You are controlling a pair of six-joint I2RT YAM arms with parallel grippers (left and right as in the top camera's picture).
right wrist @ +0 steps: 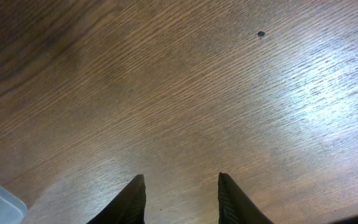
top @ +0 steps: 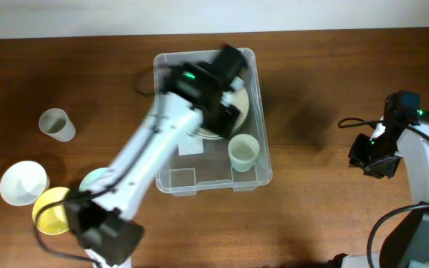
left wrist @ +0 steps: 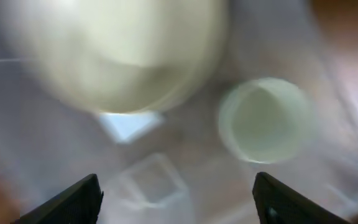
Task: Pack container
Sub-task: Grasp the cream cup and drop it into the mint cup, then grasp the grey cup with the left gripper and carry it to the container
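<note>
The bowl (left wrist: 110, 50) is judged released into the container (top: 207, 186), the left gripper (left wrist: 176, 193) spread empty; withdrawal is called for next.

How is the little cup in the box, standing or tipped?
Standing: the cup shows its round open mouth from above, inside the container.

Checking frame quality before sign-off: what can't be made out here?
- Overhead: the left arm covers most of the bowl in the container and the left claw is blurred.
- Left wrist: motion blur smears bowl, cup and label; no text readable.
- Right wrist: only a container corner shows, cut by the edge.
</note>
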